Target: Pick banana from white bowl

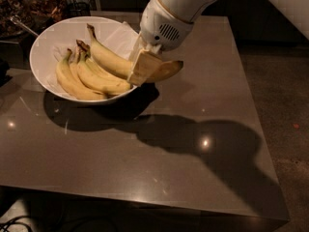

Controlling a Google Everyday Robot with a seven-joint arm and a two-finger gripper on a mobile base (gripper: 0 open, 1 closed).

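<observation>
The gripper [144,67], at upper centre of the frame, pinched the banana [112,60] near its middle, probably for balance. The banana crossed the right rim of the white bowl [48,42], its dark tip over the counter [193,168], above the bunch [82,79].

Beneath end effector [145,67], white bowl [48,45] rim

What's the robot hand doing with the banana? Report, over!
Hand at the bowl's rim, shut on banana. Banana tip pokes out past white bowl, stem end over the bunch. Nothing seems to block a lift.
</observation>
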